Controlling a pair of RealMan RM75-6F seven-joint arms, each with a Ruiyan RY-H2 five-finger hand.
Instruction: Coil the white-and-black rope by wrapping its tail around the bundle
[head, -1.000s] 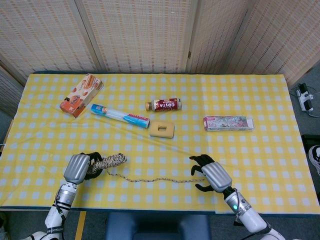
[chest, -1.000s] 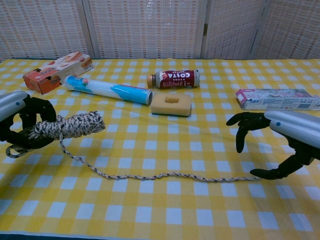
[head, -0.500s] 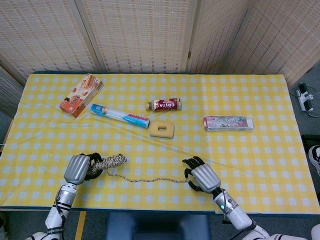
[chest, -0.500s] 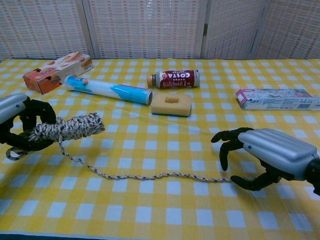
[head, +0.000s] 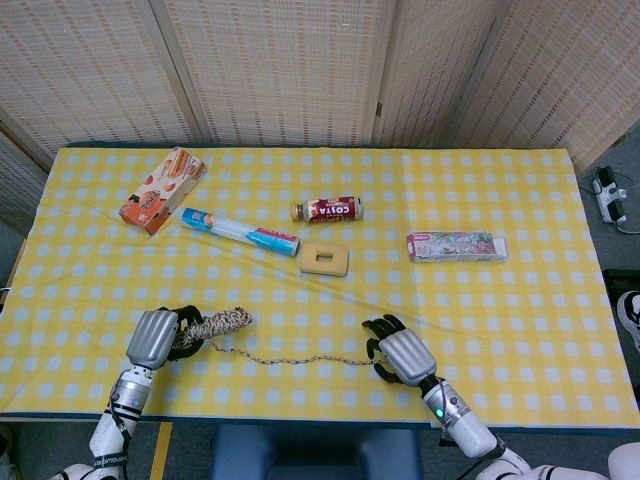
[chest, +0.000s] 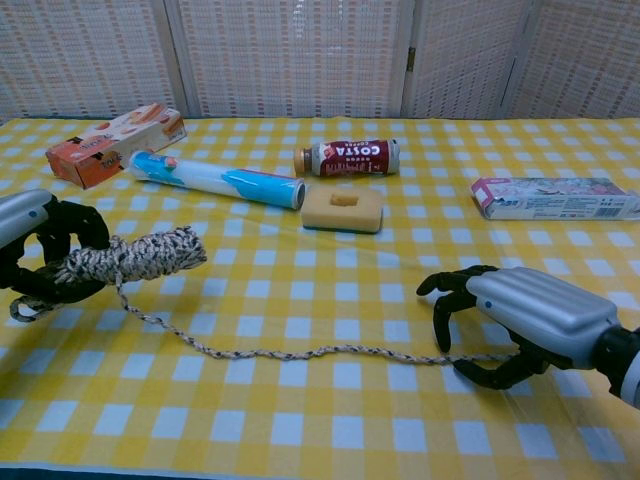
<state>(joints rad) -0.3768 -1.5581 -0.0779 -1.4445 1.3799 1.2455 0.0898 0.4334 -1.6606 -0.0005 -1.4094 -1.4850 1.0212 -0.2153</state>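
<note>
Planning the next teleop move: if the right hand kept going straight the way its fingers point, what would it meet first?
Probably the rope's loose tail, lying on the tablecloth just off the right hand's fingertips and running toward the bundle gripped by the left hand. Depth is uncertain.

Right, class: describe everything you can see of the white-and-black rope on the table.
The white-and-black rope is a thin braided cord, speckled light and dark. Most of it is wound into a short fat bundle, lying roughly level and gripped at one end by the left hand; a small loop pokes out below that hand. From the bundle a single wavy tail runs across the yellow checked tablecloth to the right hand, whose fingers curve over its far end. Whether they pinch it cannot be told.
</note>
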